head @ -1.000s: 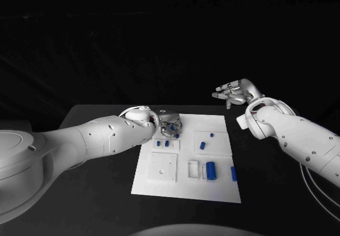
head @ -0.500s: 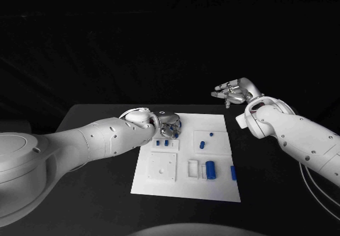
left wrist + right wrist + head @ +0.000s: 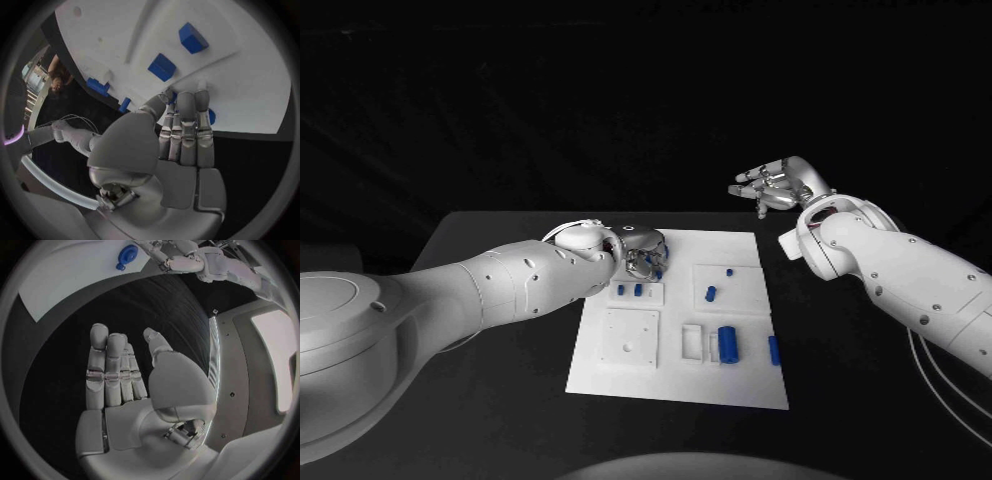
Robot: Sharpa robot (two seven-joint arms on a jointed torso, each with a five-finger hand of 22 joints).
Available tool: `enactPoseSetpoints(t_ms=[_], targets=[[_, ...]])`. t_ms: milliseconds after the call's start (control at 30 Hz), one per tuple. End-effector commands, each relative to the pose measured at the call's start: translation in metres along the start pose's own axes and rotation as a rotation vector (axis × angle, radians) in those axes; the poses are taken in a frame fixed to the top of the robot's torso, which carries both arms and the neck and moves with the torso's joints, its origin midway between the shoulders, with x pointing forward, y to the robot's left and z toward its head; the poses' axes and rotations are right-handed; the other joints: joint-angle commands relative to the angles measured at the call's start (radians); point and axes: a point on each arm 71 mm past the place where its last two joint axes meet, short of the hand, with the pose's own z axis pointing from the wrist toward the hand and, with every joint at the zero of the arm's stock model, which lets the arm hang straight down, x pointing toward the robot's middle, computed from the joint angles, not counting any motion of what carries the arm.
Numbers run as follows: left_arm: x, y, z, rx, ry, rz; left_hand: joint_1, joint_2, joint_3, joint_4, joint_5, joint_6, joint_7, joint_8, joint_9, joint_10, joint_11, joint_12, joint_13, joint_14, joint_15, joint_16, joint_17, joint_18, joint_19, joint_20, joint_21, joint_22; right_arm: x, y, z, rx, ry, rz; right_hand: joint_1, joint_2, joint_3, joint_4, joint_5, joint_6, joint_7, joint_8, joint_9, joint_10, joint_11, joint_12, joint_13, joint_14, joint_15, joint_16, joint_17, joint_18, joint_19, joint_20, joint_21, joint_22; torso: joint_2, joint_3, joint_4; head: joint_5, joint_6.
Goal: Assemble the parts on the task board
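The left hand (image 3: 642, 256) stayed nearly still near the far left corner of the white board (image 3: 747, 385), and its arm stayed with it. The right hand (image 3: 777, 186) stayed at about the same height.

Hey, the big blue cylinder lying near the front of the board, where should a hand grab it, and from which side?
Judging by its pose, pinch the cylinder across its round sides at mid-length, coming straight down from above; it lies lengthwise on the board, ends pointing near and far.
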Motion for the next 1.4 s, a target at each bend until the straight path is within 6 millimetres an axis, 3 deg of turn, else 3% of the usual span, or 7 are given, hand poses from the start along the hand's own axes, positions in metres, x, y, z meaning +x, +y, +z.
enactPoseSetpoints(t_ms=[33,267,633,1167,1400], targets=[[0.004,-0.004,0.001,0.005,0.007,-0.019,0.001,0.011,-0.003,0.013,-0.010,0.016,-0.001,-0.001,0.000,0.016,-0.003,-0.004,0.001,0.004,-0.006,0.008,0.001,-0.012,0.006,-0.009,-0.007,0.016,0.001,0.001,0.000,-0.011,0.004,0.001,-0.009,-0.003,0.002,0.002,-0.002,-0.001,0.003,-0.003,-0.001,0.004,0.004,-0.005,-0.001,0.001,0.008,0.000,-0.001,0.019,0.030,0.006,-0.005,0.008,0.000,0.0009,0.0005,0.000,-0.001],[0.004,-0.003,0.001,-0.007,-0.005,-0.038,0.024,0.032,-0.016,0.017,-0.008,0.074,0.003,0.000,0.002,0.079,-0.011,-0.003,0.001,0.020,-0.007,0.015,0.004,-0.012,0.021,-0.012,-0.005,0.019,0.000,0.002,0.000,-0.013,-0.002,0.001,-0.010,-0.002,0.002,0.003,-0.002,-0.001,0.003,-0.003,-0.001,0.004,0.004,-0.005,-0.001,0.001,0.008,-0.001,-0.001,0.019,0.030,0.006,-0.006,0.008,0.000,0.0011,-0.0003,-0.004,-0.001],[0.004,-0.003,0.002,-0.015,-0.014,-0.040,0.049,0.060,-0.043,-0.008,-0.012,0.096,0.004,-0.001,0.002,0.100,-0.015,-0.004,0.002,0.029,-0.007,0.016,0.009,-0.006,0.018,-0.013,0.016,0.021,0.000,0.002,0.000,-0.017,-0.007,0.003,-0.010,-0.002,0.002,0.003,-0.002,-0.001,0.003,-0.003,-0.001,0.004,0.004,-0.005,-0.001,0.001,0.008,-0.001,-0.001,0.019,0.030,0.006,-0.006,0.008,0.000,0.0013,0.0001,-0.004,-0.002],[-0.001,-0.003,-0.004,-0.001,-0.099,-0.093,0.044,0.072,-0.058,-0.022,-0.010,0.109,0.003,-0.003,0.001,0.111,-0.016,-0.004,0.001,0.047,-0.004,0.033,0.020,0.001,0.024,-0.010,0.043,0.020,0.000,0.002,0.000,-0.017,-0.008,0.003,-0.010,-0.002,0.002,0.003,-0.002,-0.001,0.003,-0.003,-0.001,0.004,0.004,-0.005,-0.001,0.001,0.008,-0.001,-0.001,0.019,0.030,0.006,-0.006,0.008,-0.001,-0.0007,0.0018,-0.006,0.004],[-0.013,0.001,-0.012,-0.006,-0.142,-0.148,0.041,0.073,-0.058,-0.022,-0.006,0.110,0.003,-0.002,0.001,0.111,-0.016,-0.004,0.001,0.050,-0.002,0.034,0.021,0.004,0.026,-0.009,0.046,0.019,-0.002,0.001,0.000,-0.015,-0.010,0.001,-0.010,-0.002,0.002,0.003,-0.002,-0.001,0.003,-0.003,-0.001,0.004,0.004,-0.005,-0.001,0.001,0.008,-0.001,-0.001,0.019,0.030,0.006,-0.006,0.008,-0.002,-0.0008,0.0029,-0.006,0.005]])
